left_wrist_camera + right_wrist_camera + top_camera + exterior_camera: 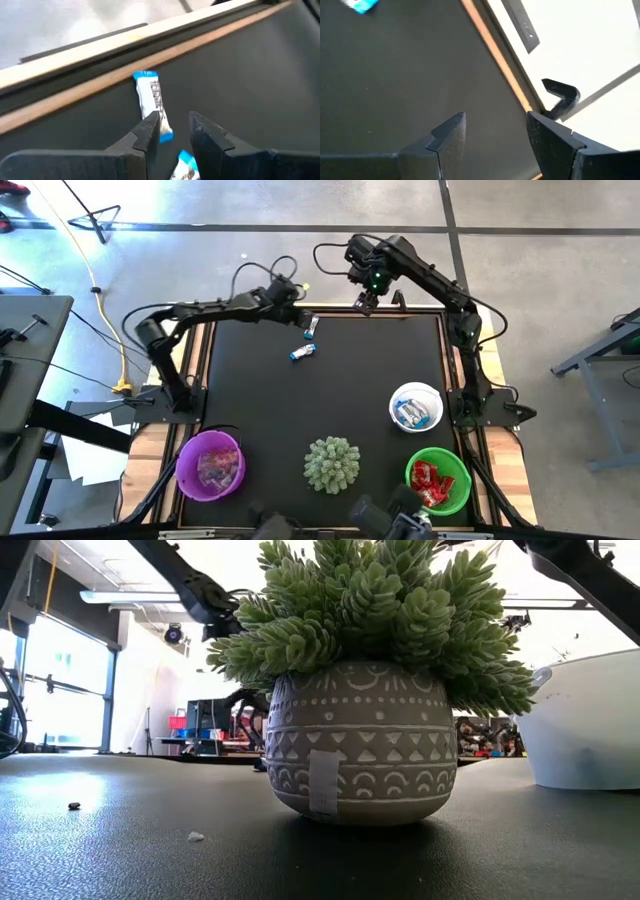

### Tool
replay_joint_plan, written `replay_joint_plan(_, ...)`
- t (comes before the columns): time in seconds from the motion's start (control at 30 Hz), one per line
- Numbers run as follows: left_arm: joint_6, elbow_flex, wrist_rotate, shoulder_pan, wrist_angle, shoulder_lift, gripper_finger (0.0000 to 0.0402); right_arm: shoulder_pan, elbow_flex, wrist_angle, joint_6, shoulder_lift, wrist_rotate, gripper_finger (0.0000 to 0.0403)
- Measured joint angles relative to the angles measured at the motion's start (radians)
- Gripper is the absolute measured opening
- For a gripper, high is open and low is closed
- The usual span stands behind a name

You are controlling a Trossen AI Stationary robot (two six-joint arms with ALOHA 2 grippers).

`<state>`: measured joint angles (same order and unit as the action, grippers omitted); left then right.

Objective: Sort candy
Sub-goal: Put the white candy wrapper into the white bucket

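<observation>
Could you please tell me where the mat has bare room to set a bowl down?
The widest free patch is the mat's middle, bordered by the two blue-and-white candies at the far edge, the white bowl on the right and the plant in front. It is crowded along the near edge, with the purple bowl, plant and green bowl, and at the far edge under the left gripper.
</observation>
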<state>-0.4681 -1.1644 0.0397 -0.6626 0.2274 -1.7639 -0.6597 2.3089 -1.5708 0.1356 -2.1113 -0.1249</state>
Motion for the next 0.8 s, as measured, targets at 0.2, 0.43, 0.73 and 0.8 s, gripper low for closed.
replay_joint_plan(0.2,0.016,-0.223,-0.137,0.049,0.229,-0.138,0.0090,-0.022,0.000,0.000,-0.006,0.000,-0.057,0.0206)
replay_joint_plan(0.43,0.043,-0.408,-0.199,0.092,0.372,-0.265,0.0090,-0.040,0.000,0.000,0.003,0.000,-0.079,0.0206)
replay_joint_plan(0.73,0.123,-0.446,-0.236,0.114,0.388,-0.354,0.0091,-0.061,0.000,0.000,0.013,-0.001,-0.080,0.0206)
replay_joint_plan(0.8,0.134,-0.446,-0.238,0.114,0.403,-0.364,0.0095,-0.061,0.000,0.000,0.024,-0.001,-0.080,0.0206)
